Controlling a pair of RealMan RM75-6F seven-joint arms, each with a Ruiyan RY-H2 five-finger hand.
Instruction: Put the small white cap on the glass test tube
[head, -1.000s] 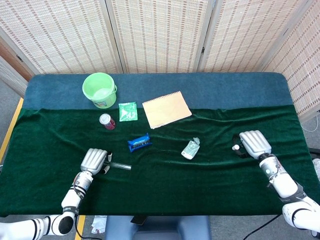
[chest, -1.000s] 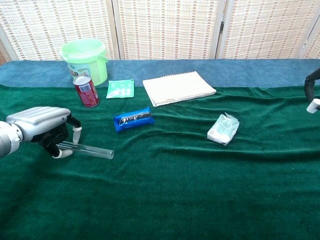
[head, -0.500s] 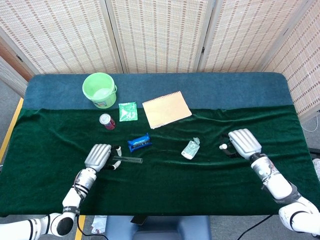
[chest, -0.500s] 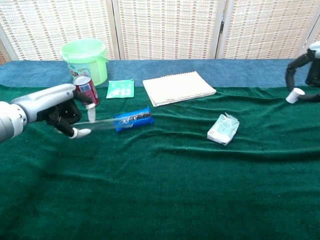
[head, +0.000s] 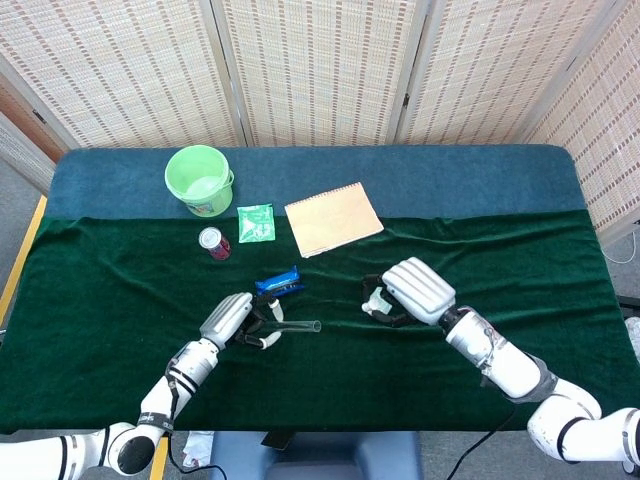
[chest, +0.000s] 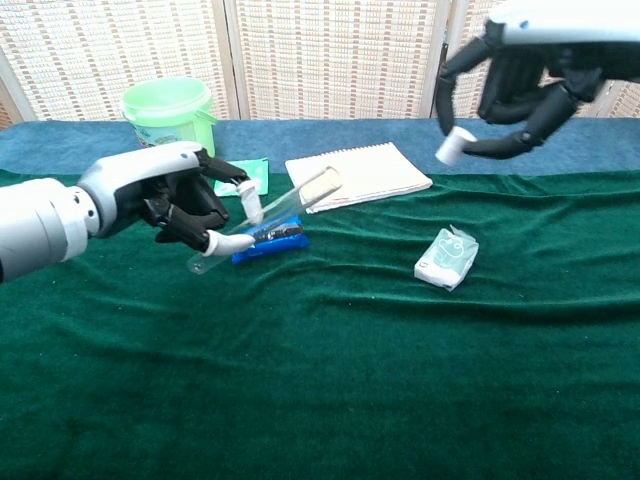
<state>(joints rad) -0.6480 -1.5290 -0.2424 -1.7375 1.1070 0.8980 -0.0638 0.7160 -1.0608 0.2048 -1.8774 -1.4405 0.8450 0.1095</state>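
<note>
Above the counter's (head: 120, 290) green cloth, the left hand's (chest: 170, 195) fingers clamp the glass test tube (chest: 265, 218), open end angled up-right toward the small white cap (chest: 455, 145) pinched by the right hand (chest: 525, 80).

My head view looks steeply down from above the table (head: 560, 330), taking in its whole green cloth and the woven screens behind. My chest view sits low at the near edge, looking slantwise down across the cloth towards those screens, much closer in. Both share the stretch between my left hand (head: 232, 318) and right hand (head: 418, 290), and the notebook (chest: 358, 175) beyond them, left hand (chest: 160, 195) looming large.
</note>
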